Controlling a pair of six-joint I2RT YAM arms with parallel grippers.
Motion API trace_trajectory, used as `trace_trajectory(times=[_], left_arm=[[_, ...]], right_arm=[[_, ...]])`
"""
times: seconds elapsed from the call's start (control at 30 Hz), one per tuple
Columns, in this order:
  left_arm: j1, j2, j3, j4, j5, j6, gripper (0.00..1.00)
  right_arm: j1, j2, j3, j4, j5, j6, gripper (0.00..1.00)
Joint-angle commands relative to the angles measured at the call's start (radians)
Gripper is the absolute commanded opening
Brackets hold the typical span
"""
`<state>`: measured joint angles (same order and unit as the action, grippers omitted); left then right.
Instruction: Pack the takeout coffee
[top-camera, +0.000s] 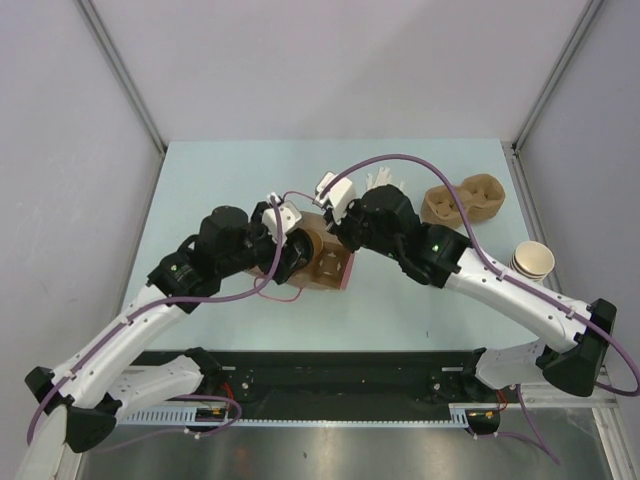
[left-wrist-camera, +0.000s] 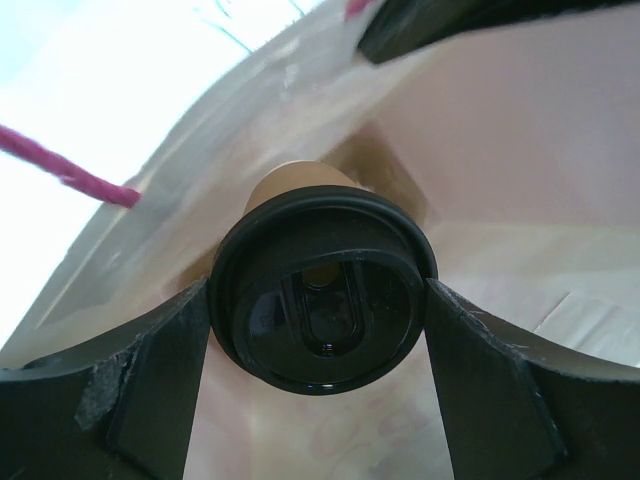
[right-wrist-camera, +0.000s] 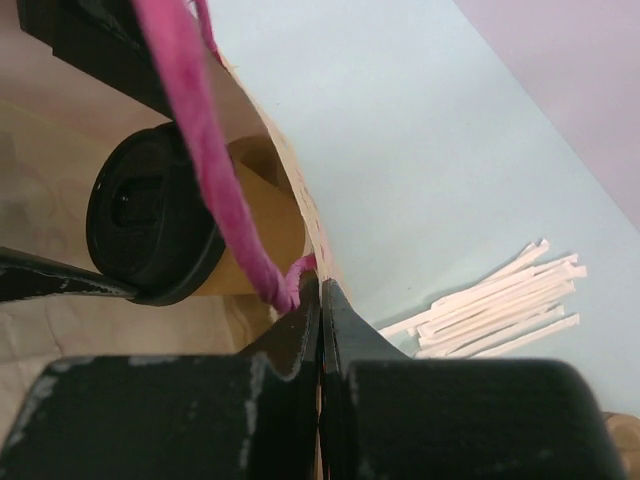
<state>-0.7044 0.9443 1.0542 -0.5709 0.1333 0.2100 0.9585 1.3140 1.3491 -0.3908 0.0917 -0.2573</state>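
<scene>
The takeout coffee (left-wrist-camera: 320, 320), a brown paper cup with a black lid, lies inside the paper bag (left-wrist-camera: 520, 150). My left gripper (left-wrist-camera: 318, 300) reaches into the bag's mouth, and its two fingers press on opposite sides of the lid. In the right wrist view the takeout coffee (right-wrist-camera: 150, 225) shows behind the bag's pink handle (right-wrist-camera: 200, 150). My right gripper (right-wrist-camera: 320, 290) is shut on the bag's rim beside that handle. From above, both grippers meet at the bag (top-camera: 330, 268) in the middle of the table, and the cup is mostly hidden.
White paper-wrapped sticks (right-wrist-camera: 500, 300) lie on the pale table (top-camera: 220, 180) just behind the bag. Brown pulp cup carriers (top-camera: 462, 200) sit at the back right. A stack of lidless cups (top-camera: 532, 260) stands by the right edge, over my right arm.
</scene>
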Motion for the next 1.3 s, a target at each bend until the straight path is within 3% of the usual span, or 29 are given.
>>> trace_trajectory(times=[0.0, 0.57, 1.0, 1.27], left_arm=[[0.003, -0.03, -0.074, 0.104, -0.015, -0.008, 0.19], [-0.093, -0.259, -0.381, 0.244, -0.17, 0.275, 0.18], [-0.187, -0.274, -0.385, 0.272, -0.288, 0.445, 0.15], [-0.202, -0.268, -0.448, 0.339, -0.342, 0.587, 0.12]], right_arm=[[0.009, -0.053, -0.007, 0.063, 0.06, 0.027, 0.0], [0.045, -0.206, -0.22, 0.188, 0.039, 0.046, 0.0], [0.152, -0.176, -0.234, 0.3, 0.118, -0.082, 0.0], [0.178, -0.174, -0.234, 0.257, 0.092, -0.077, 0.0]])
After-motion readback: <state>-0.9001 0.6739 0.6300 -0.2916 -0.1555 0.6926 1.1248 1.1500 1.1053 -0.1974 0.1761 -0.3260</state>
